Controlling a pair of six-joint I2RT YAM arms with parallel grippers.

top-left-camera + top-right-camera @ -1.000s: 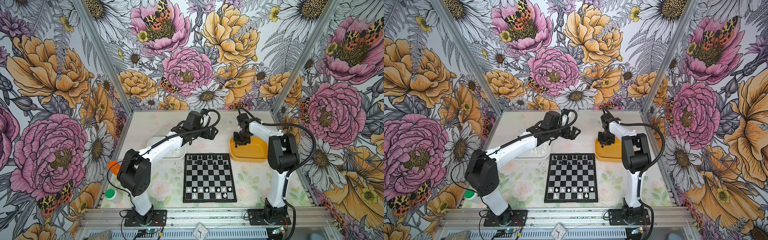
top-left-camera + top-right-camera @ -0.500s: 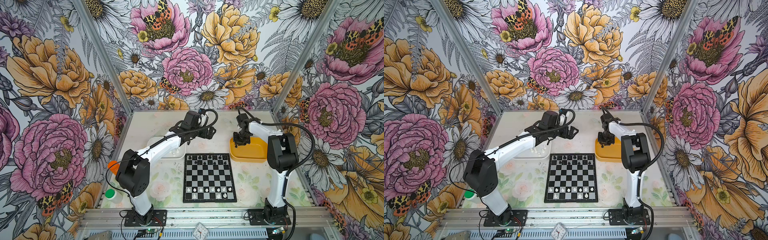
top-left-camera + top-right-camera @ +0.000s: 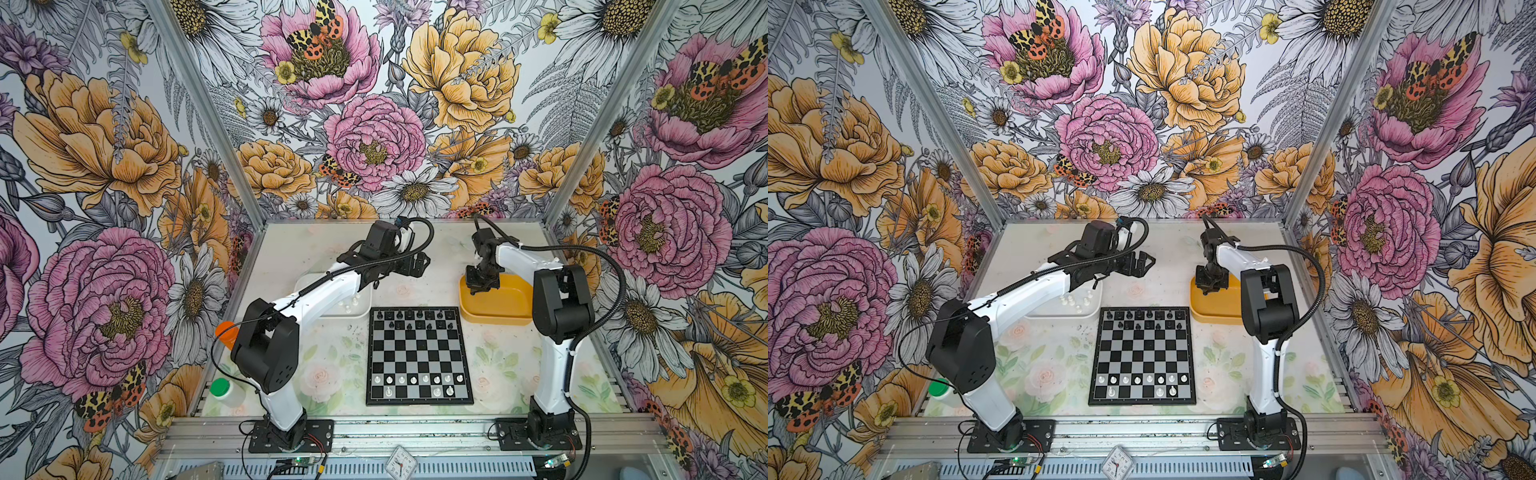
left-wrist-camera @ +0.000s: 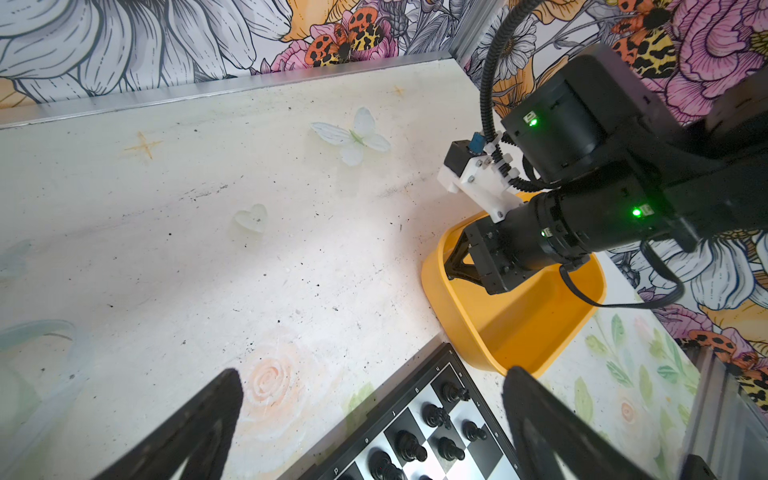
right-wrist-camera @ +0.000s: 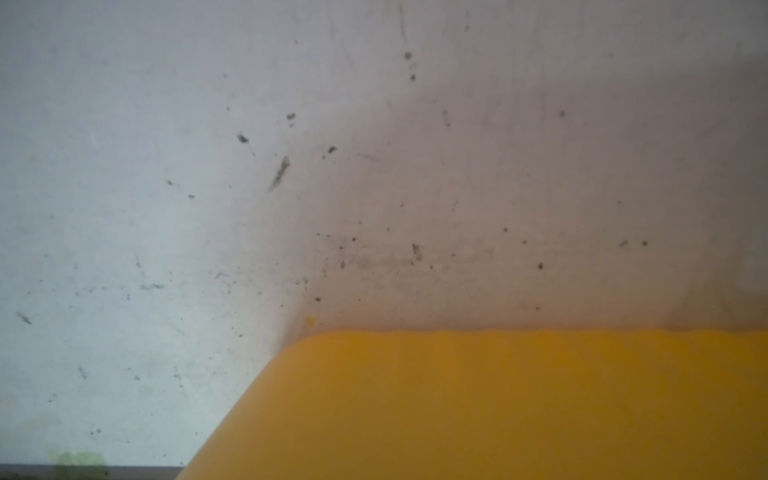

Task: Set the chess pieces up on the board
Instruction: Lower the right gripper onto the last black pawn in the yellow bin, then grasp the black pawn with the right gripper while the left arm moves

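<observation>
1. Our right gripper dips into the yellow tray off the board's far right corner, fingers wide apart; we cannot see any piece between them.
2. Our left gripper hovers past the board's far edge, fingers wide apart, empty.
3. Loose white pieces lie in the white tray off the board's far left corner, nearest our left gripper.
</observation>
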